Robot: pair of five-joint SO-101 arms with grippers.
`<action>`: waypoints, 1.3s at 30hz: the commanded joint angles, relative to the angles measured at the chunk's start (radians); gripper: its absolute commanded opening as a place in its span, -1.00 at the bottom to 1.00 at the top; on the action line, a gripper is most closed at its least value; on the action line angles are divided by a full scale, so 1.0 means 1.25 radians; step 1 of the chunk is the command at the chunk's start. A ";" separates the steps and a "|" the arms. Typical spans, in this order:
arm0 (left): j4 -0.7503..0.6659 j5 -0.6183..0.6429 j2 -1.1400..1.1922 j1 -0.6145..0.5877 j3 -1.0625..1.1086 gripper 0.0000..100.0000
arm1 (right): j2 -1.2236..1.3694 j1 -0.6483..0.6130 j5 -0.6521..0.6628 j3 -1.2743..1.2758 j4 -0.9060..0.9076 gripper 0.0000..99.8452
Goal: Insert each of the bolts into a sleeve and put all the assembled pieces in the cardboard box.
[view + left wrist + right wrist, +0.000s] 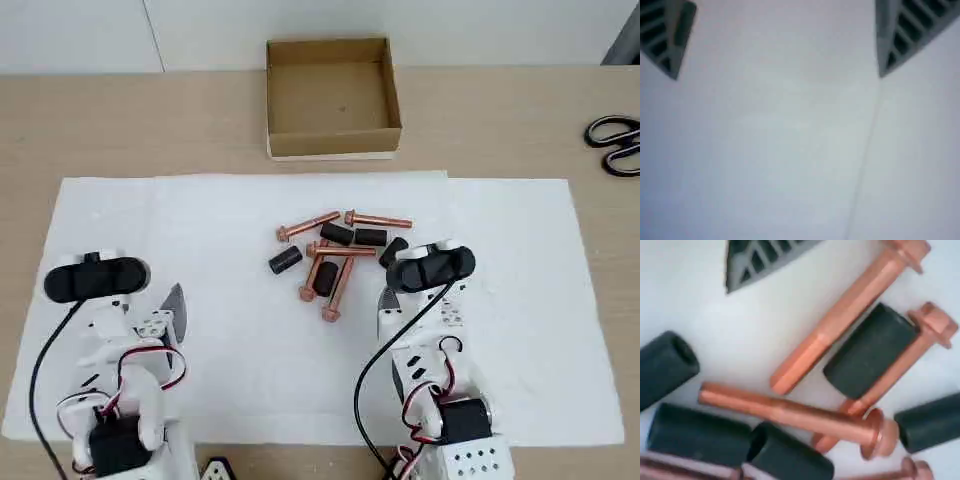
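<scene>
Several copper bolts (pixel 308 226) and short black sleeves (pixel 285 261) lie loose in a heap on the white paper, in front of the open cardboard box (pixel 333 148), which holds nothing. My right gripper (pixel 388 297) sits just right of the heap's near edge. Its wrist view looks straight down on a bolt (pixel 790 412) lying flat, a sleeve (pixel 867 352) resting between two other bolts, and more sleeves (pixel 700 435) close by. My left gripper (pixel 775 75) hangs open over bare paper well left of the heap, with nothing between its fingers (pixel 670 40).
A white paper sheet (pixel 150 230) covers most of the wooden table. Black scissors (pixel 615 143) lie at the far right edge. The box stands on bare wood just beyond the paper's far edge.
</scene>
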 commanded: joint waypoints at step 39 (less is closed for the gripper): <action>-0.004 0.006 0.991 0.110 -0.662 -0.51 | 1.245 0.037 0.335 -1.367 0.763 -0.73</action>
